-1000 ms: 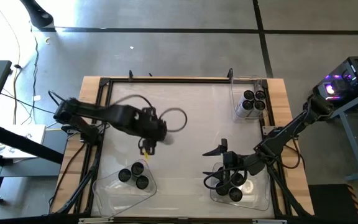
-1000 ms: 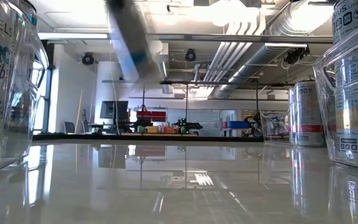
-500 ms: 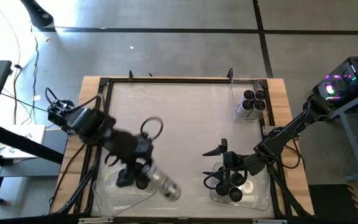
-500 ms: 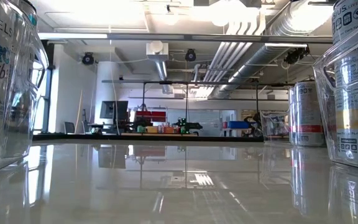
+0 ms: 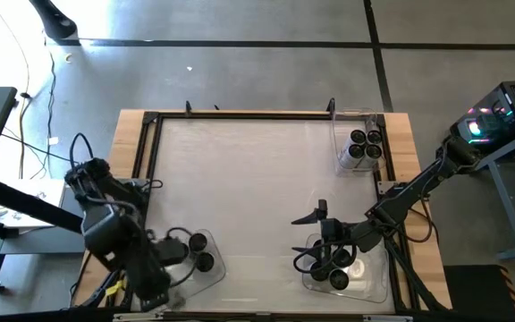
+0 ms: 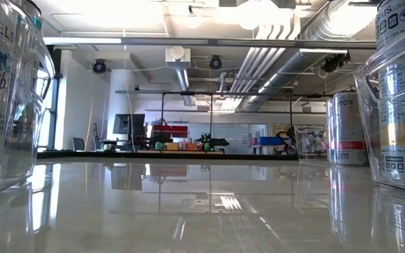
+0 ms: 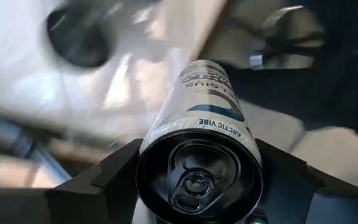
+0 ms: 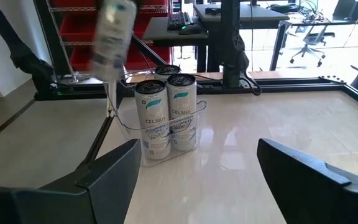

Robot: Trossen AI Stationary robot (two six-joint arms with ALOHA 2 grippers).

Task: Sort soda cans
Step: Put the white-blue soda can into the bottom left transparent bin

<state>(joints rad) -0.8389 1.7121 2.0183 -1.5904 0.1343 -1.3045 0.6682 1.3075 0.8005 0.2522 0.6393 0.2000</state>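
My left gripper (image 5: pixel 159 288) hangs over the near left corner, shut on a silvery soda can (image 7: pixel 197 99). In the right wrist view the can (image 8: pixel 114 31) is in the air above the near left clear bin (image 8: pixel 126 127). Three like cans (image 8: pixel 166 115) stand upright on that bin's floor. My right gripper (image 5: pixel 300 240) waits open over the near right bin (image 5: pixel 374 277), nothing between its fingers. Neither gripper appears in the low view. My left gripper pinches the can between its two fingers, one on each side of the wall just below the top rim (image 7: pixel 151 146). The dark top faces back toward the wrist, and the body reaches ahead past the fingertips. The fingers point steeply down. The can hangs clear of bin and table.
A third clear bin (image 5: pixel 340 134) with several cans stands at the far right corner. More cans (image 5: pixel 338 268) sit in the near right bin under my right arm. A black frame rail (image 5: pixel 240 114) edges the white table.
My left gripper has swung from the table's middle toward the near left corner with the can, rising a little and rolling its wrist. The can, lying nearly level half a second ago, now points steeply down above the near left bin.
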